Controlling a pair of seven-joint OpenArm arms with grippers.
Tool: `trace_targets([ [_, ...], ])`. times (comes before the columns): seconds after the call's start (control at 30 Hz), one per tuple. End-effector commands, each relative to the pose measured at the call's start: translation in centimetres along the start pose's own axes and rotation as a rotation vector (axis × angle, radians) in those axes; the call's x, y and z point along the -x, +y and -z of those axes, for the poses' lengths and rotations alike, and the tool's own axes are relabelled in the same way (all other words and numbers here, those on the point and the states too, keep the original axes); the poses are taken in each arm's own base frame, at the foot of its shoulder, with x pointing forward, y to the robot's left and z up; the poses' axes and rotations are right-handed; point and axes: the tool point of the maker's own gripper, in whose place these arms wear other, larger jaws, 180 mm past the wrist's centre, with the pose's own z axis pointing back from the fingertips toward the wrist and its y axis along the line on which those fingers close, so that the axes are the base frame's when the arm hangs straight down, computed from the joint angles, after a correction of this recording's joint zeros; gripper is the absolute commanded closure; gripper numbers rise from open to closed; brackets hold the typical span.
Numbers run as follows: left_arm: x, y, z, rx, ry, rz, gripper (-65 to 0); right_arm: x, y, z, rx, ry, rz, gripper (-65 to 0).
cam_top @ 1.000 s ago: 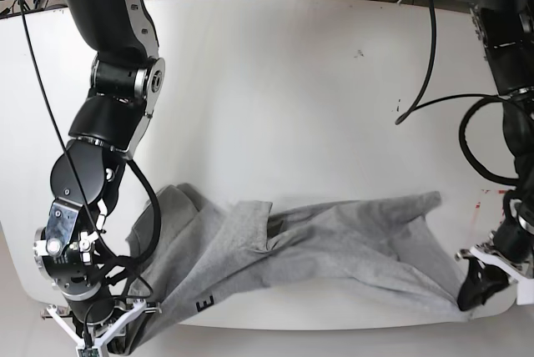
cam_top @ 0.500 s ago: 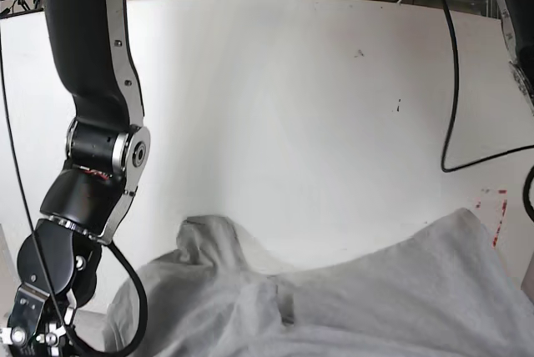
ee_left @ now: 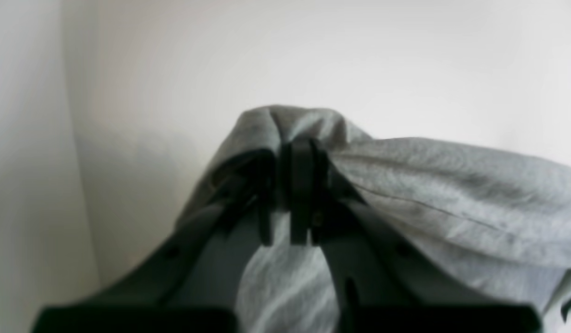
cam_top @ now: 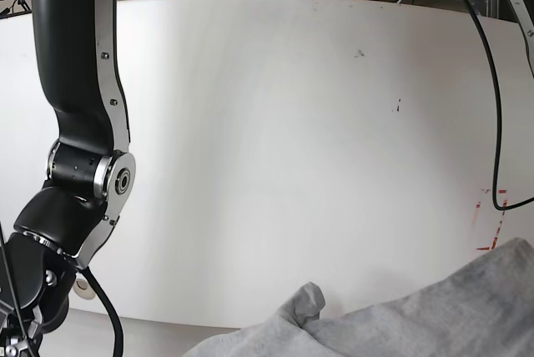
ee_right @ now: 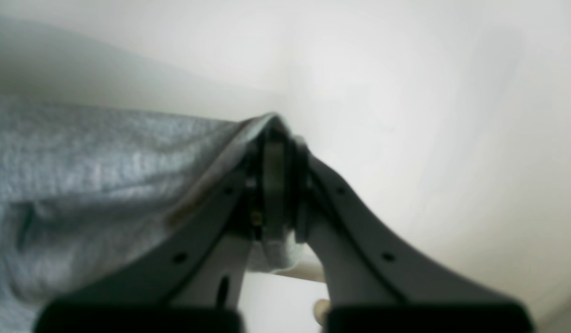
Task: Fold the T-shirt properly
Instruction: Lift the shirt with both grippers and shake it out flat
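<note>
Clearly the T-shirt [cam_top: 400, 324] hangs lifted between both arms, its long axis running 9 to 3 o'clock, with only its upper folds showing at 5 o'clock of the white surface [cam_top: 292, 123] in the base view. Each end effector is clamped on a fabric edge: left end effector [ee_left: 292, 185] with cloth trailing toward 3 o'clock, right end effector [ee_right: 274, 180] with cloth trailing toward 9 o'clock.

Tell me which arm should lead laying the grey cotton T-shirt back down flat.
Neither clearly: the left gripper and right gripper are each shut on a bunched edge of the grey cotton T-shirt, lifted off the white table. Probably lower both together.
</note>
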Motion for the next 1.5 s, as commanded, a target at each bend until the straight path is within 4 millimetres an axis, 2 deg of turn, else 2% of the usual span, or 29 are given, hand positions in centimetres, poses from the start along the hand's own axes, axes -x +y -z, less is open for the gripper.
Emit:
trace_targets([
  [0.0, -0.1, -0.6, -0.3, 0.021, 0.001, 0.010, 0.0, -0.1, -0.1, -0.9, 0.010, -0.026, -0.023, -0.6],
  [0.1, 2.7, -2.0, -1.0, 0.066, 0.055, 0.005, 0.0, 2.3, 0.6, -2.1, 0.016, -0.003, -0.057, -0.5],
  [0.27, 8.8, -3.5, -3.1, 0.112, 0.174, -0.012, 0.0, 8.7, 2.8, -4.4, 0.005, 0.091, -0.113, -0.5],
  [0.4, 14.3, -4.1, -6.1, 0.128, 0.294, -0.035, 0.0, 15.2, 5.2, -6.9, -0.029, 0.189, -0.141, -0.5],
  [0.5, 17.6, -4.3, -8.6, 0.129, 0.375, -0.050, 0.0, 19.5, 6.8, -8.8, -0.062, 0.266, -0.149, -0.5],
  [0.57, 19.3, -4.3, -10.5, 0.126, 0.422, -0.056, 0.0, 22.3, 8.3, -10.1, -0.091, 0.320, -0.139, -0.5],
  [0.67, 21.8, -4.6, -13.3, 0.124, 0.499, -0.064, 0.0, 26.0, 8.9, -12.5, -0.097, 0.398, -0.106, -0.5],
  [0.77, 23.8, -5.3, -15.8, 0.136, 0.570, -0.074, 0.0, 29.1, 9.7, -14.2, -0.109, 0.470, -0.073, -0.5],
  [0.87, 25.5, -5.8, -17.8, 0.143, 0.633, -0.074, 0.0, 31.0, 10.1, -15.5, -0.117, 0.520, -0.062, -0.5],
  [0.97, 26.9, -5.7, -20.0, 0.132, 0.696, -0.077, 0.0, 33.1, 9.7, -17.0, -0.103, 0.575, -0.046, -0.5],
  [1.33, 28.9, -3.6, -26.5, 0.054, 0.890, -0.051, 0.0, 39.1, 9.2, -22.5, -0.090, 0.755, -0.027, -0.5],
  [1.47, 29.6, -2.6, -28.7, 0.023, 0.996, -0.038, 0.0, 40.8, 9.9, -24.5, -0.110, 0.812, -0.024, -0.5],
])
